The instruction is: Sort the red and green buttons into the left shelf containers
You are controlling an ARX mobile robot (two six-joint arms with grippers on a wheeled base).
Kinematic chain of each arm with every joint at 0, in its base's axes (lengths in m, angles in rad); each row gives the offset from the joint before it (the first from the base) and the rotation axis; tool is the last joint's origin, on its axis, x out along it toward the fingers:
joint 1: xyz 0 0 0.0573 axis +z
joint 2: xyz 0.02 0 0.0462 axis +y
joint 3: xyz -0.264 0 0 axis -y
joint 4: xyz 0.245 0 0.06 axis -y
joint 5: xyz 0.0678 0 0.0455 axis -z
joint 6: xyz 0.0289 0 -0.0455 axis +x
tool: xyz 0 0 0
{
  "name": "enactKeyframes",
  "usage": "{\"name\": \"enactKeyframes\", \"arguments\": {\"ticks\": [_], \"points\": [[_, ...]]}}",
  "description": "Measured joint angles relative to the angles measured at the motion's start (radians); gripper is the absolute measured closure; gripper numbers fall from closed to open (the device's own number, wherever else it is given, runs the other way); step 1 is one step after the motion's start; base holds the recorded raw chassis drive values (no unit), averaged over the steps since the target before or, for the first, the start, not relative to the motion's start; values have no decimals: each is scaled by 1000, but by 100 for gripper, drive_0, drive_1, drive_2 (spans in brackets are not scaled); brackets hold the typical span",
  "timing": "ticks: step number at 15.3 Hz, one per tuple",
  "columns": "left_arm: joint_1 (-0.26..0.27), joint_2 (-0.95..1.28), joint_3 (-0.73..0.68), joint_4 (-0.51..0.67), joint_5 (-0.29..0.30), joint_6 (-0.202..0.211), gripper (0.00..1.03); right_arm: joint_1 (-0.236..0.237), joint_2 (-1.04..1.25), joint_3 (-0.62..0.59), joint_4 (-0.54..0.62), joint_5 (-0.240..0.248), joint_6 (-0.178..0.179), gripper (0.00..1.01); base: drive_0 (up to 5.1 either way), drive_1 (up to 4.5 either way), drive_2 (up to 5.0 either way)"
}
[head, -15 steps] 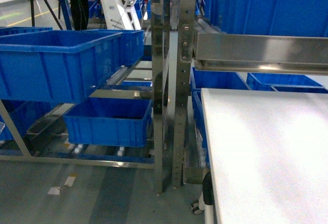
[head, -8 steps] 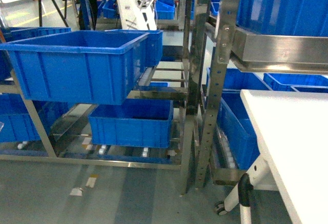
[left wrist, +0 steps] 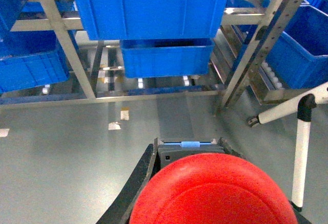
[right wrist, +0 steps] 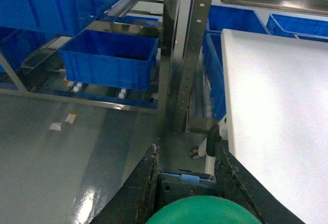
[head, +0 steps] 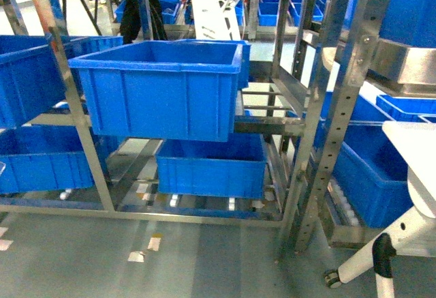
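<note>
No writing or labels can be read. The left gripper is clamped on a red button; the right gripper is clamped on a green button. Ahead, a steel shelf carries blue bins, one on the upper rail, another below it. The grey floor bears tape scraps; a white table stands right.

A red button cap is filling the bottom edge of the view, sitting between the dark fingers of the left gripper, which is holding it. Beyond it, grey floor is stretching to the steel shelf, where one blue bin is resting above a lower blue bin. A white leg with a black joint is standing at the right edge.
</note>
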Motion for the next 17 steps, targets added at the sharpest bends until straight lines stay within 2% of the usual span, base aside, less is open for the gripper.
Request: {"name": "enactKeyframes", "arguments": {"ticks": [17], "points": [[0, 0, 0, 2, 0, 0, 76, 0, -2, 0, 4, 0, 0, 72, -494, 251, 251]]}}
